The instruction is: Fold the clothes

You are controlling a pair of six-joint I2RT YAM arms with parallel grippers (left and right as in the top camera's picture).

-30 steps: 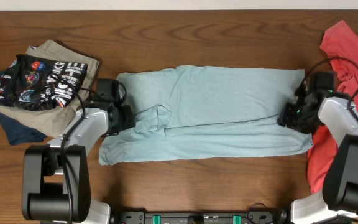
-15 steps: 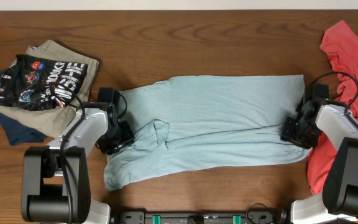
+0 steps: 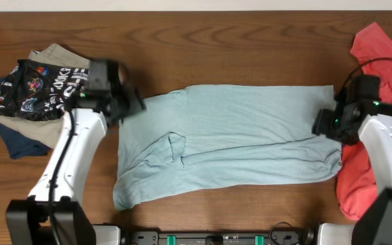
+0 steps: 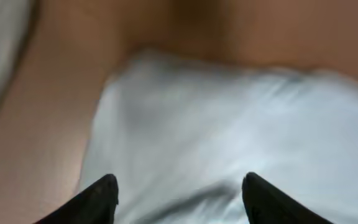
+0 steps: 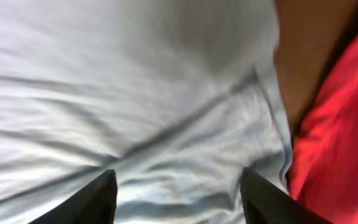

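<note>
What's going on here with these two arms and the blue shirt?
Two robot arms are folding a pale blue T-shirt on a wooden table. The shirt lies as a long band, already doubled over lengthwise. The left fingers are over its left end and the right fingers over its right end, both spread apart and holding nothing. A red garment and a pile of other clothes lie off to the sides.
</note>
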